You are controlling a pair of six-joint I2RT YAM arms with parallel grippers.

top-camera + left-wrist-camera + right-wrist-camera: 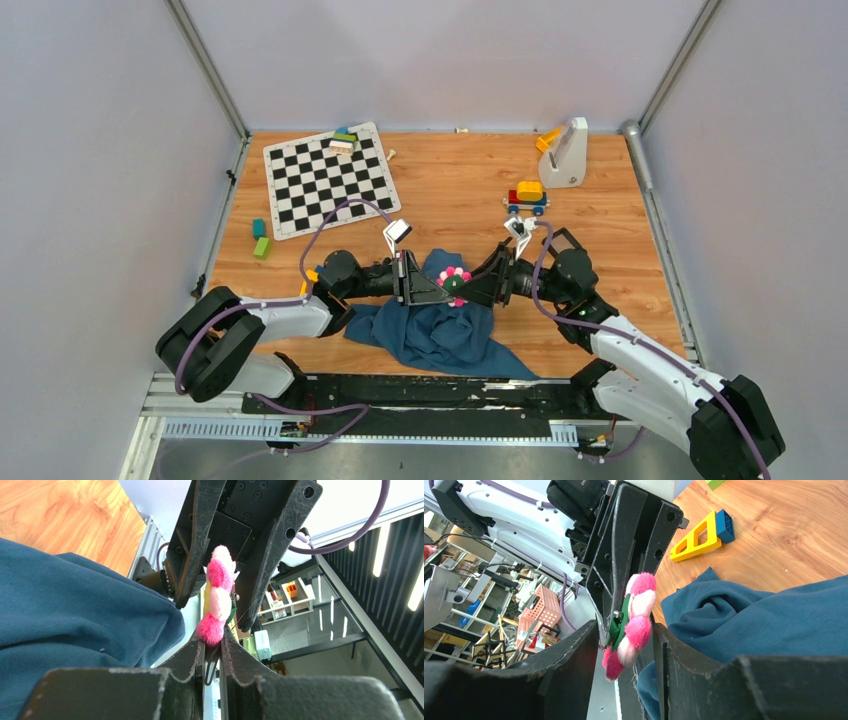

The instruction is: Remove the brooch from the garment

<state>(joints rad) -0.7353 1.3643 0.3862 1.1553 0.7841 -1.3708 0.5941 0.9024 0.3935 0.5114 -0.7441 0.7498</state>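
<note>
The brooch (453, 283), a pink and white flower with a green back, hangs in the air between my two grippers above the teal garment (440, 335). My left gripper (212, 647) is shut on the brooch's (217, 600) lower pink petal, with a thin black wire loop between its fingers. My right gripper (625, 626) is open, its jaws standing on either side of the brooch (634, 625) with a gap on the left. The garment lies beside the brooch in both wrist views (65, 610) (764, 615). I cannot tell whether the pin still catches the cloth.
A chessboard (328, 180) with blocks lies at the back left. A toy car (527, 197) and a white stand (566, 153) are at the back right. Green blocks (260, 240) lie left. A yellow and blue block (701, 535) lies beside the garment.
</note>
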